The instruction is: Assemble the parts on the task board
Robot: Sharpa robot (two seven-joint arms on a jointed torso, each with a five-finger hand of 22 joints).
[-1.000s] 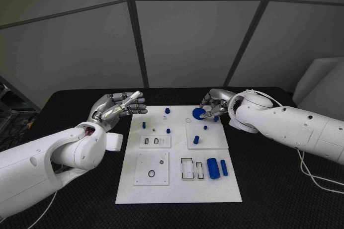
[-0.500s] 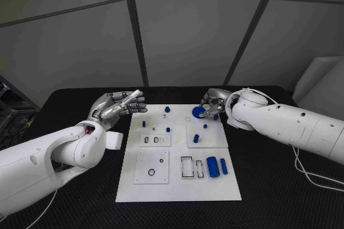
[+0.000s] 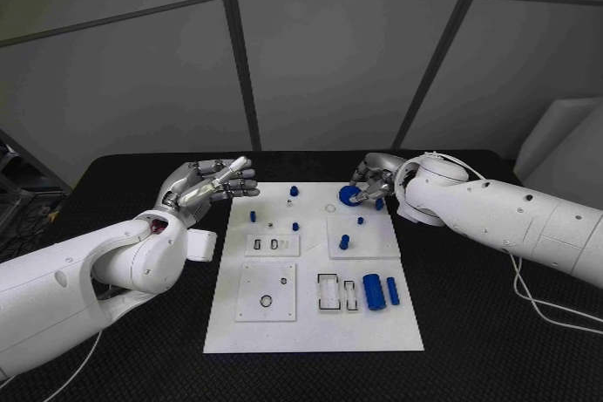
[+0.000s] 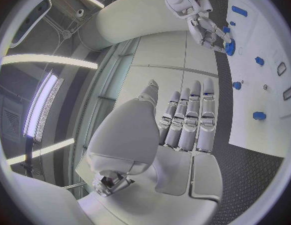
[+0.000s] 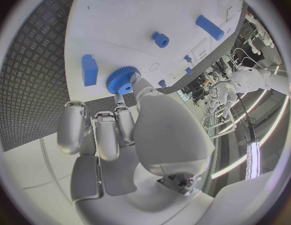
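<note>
right hand (image 3: pixel 372 182) pinches blue gear (image 3: pixel 348 194) over task board (image 3: pixel 315 332); next seat it below. left hand (image 3: pixel 207 186) spread, idle.

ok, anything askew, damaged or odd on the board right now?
Nothing stands out. The task board lies flat, its parts look intact. The right hand pinches a blue gear at the board's far edge; the left hand holds nothing.

Blue toothed gear (image 5: pixel 123 80) and blue parts (image 3: pixel 373 292) on the white task board (image 3: pixel 315 332); black ribbed-pattern table (image 3: pixel 503 332).
</note>
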